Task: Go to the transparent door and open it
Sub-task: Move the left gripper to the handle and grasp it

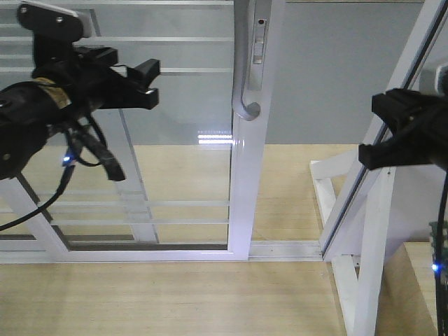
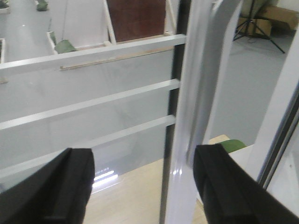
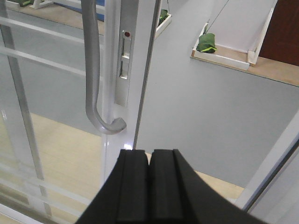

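Handle (image 1: 241,63) of transparent door (image 1: 245,196) stands right of gaping left gripper (image 1: 152,84); closed right gripper (image 3: 149,155) faces it.

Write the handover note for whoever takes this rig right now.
Left gripper: jaws open, empty, in front of the glass, left of the handle stile.
Right gripper: jaws shut, empty, right of the stile and pointed toward it.
Transparent door: straight ahead, with the grey handle on its right stile, untouched.
Done: the base is at the door.
Left: grasp the handle, probably with the open left gripper, and pull the door open.
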Controlling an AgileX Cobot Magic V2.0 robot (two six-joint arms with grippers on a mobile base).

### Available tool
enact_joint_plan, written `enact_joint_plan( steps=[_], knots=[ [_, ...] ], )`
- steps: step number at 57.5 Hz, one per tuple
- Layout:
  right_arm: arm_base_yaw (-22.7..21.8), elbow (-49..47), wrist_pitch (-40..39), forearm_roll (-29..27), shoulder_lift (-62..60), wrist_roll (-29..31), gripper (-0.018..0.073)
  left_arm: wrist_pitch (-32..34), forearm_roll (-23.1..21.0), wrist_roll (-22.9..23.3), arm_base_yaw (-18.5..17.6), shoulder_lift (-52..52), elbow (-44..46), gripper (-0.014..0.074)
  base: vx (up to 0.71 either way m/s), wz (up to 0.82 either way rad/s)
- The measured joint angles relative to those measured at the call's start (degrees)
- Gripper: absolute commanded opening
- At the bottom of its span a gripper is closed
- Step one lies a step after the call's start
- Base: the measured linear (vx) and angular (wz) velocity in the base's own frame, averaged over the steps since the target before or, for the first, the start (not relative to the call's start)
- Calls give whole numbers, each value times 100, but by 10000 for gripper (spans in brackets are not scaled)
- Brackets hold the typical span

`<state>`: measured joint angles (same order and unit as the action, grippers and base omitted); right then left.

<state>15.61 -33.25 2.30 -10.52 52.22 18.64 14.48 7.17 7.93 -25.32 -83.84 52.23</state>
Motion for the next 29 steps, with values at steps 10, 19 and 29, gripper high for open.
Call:
enact_joint_plan(
  steps=[10, 19, 29],
  knots=[
    [0, 454, -20, 0, -549, 0, -5, 40, 2, 0, -394, -934, 965, 566, 0, 0],
    [0, 477, -20, 0, -631, 0, -5, -21, -76, 0, -432, -1671, 1809, 566, 0, 0],
    [0, 477, -24, 0, -631, 37, -5, -401, -133, 0, -450, -2249, 2570, 566, 0, 0]
  ],
)
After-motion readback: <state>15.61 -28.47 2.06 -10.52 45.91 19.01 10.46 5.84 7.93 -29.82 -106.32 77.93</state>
